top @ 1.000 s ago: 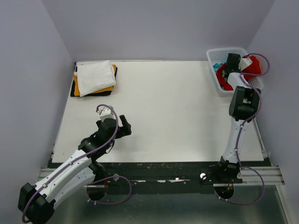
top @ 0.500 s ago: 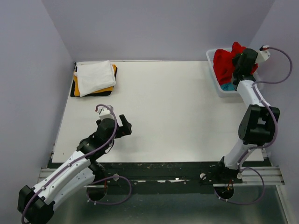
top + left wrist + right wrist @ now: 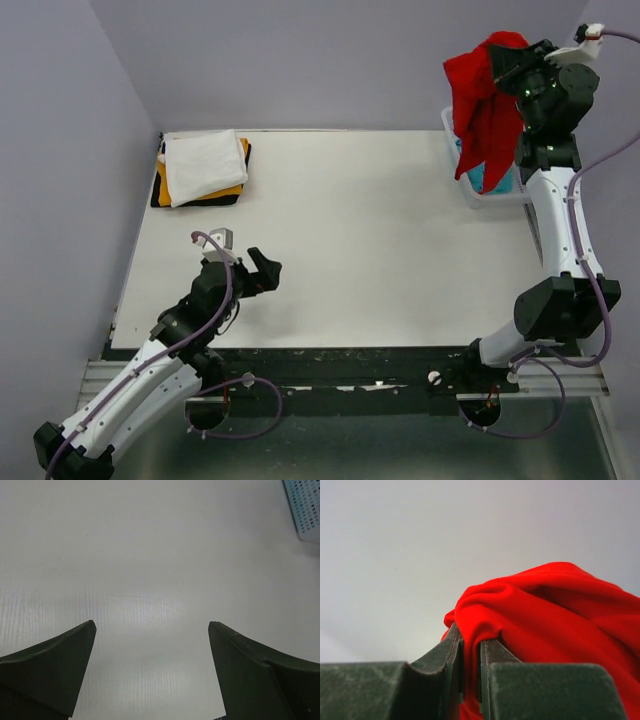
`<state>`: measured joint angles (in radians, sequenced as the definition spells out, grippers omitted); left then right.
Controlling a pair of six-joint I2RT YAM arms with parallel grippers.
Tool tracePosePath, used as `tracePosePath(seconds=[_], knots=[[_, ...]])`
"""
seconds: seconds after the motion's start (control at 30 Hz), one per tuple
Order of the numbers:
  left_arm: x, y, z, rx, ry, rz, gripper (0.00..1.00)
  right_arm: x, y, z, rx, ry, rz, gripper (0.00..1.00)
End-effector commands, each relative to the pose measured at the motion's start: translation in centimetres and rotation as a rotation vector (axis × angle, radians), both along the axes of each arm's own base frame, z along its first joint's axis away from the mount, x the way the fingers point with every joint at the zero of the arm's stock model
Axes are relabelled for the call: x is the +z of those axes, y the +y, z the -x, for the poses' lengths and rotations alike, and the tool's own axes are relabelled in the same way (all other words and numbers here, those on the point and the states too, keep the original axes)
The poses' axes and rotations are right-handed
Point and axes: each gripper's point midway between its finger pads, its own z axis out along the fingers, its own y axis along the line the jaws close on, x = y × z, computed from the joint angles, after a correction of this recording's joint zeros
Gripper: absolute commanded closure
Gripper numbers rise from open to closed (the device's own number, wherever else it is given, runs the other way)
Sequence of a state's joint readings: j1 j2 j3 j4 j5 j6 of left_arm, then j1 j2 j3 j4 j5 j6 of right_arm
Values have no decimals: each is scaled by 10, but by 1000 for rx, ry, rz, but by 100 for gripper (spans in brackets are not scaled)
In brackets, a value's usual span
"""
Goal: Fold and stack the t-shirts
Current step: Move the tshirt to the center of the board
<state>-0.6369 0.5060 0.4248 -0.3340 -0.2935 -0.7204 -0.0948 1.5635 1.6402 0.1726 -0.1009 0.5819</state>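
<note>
My right gripper (image 3: pixel 503 62) is shut on the bright red t-shirt (image 3: pixel 482 100) and holds it high above the white basket (image 3: pixel 492 188); the shirt hangs down in folds. In the right wrist view the red cloth (image 3: pixel 550 615) is pinched between my jaws (image 3: pixel 470 645). A turquoise t-shirt (image 3: pixel 475 178) shows in the basket under the red one. A folded stack lies at the far left of the table: white t-shirt (image 3: pixel 205 165) on top, orange (image 3: pixel 228 192) and black (image 3: pixel 160 195) edges below. My left gripper (image 3: pixel 262 270) is open and empty low over the table (image 3: pixel 150 580).
The basket corner shows at the top right of the left wrist view (image 3: pixel 305 510). Purple walls stand on three sides. A black rail (image 3: pixel 340 370) runs along the table's near edge.
My right arm has risen, lifting the red t-shirt out of the basket until it hangs free above it. My left arm rose slightly.
</note>
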Motion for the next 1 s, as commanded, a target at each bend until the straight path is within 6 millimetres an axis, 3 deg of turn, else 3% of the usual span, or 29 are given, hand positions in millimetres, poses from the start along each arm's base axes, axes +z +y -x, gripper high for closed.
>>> tracePosePath(seconds=[0.0, 0.13, 0.27, 0.37, 0.43, 0.53, 0.57, 0.63, 0.7, 0.77, 0.87, 0.97], knots=[[4, -2, 6, -17, -10, 41, 1, 19, 114, 44, 424, 44, 134, 98], [8, 1, 10, -3, -23, 73, 1, 6, 198, 84, 701, 111, 157, 98], [8, 10, 16, 40, -1, 97, 1, -17, 264, 130, 940, 154, 186, 98], [5, 19, 19, 91, 14, 112, 1, -45, 292, 156, 1047, 198, 251, 97], [1, 23, 21, 119, 30, 122, 1, -72, 296, 168, 1112, 248, 257, 95], [-2, 20, 22, 110, 43, 131, 1, -126, 287, 166, 1042, 358, 225, 90], [-3, 18, 22, 104, 49, 137, 1, -155, 280, 159, 971, 415, 207, 88], [-6, 13, 23, 82, 65, 139, 1, -212, 253, 142, 760, 529, 197, 85], [-11, 7, 23, 59, 88, 137, 2, -273, 213, 127, 501, 672, 203, 84], [-18, 1, 24, 30, 115, 131, 1, -322, 176, 122, 296, 784, 214, 81], [-28, -12, 24, -24, 149, 132, 1, -368, 137, 124, 103, 909, 248, 46], [-33, -28, 22, -92, 163, 142, 1, -369, 114, 124, -28, 962, 290, 20]])
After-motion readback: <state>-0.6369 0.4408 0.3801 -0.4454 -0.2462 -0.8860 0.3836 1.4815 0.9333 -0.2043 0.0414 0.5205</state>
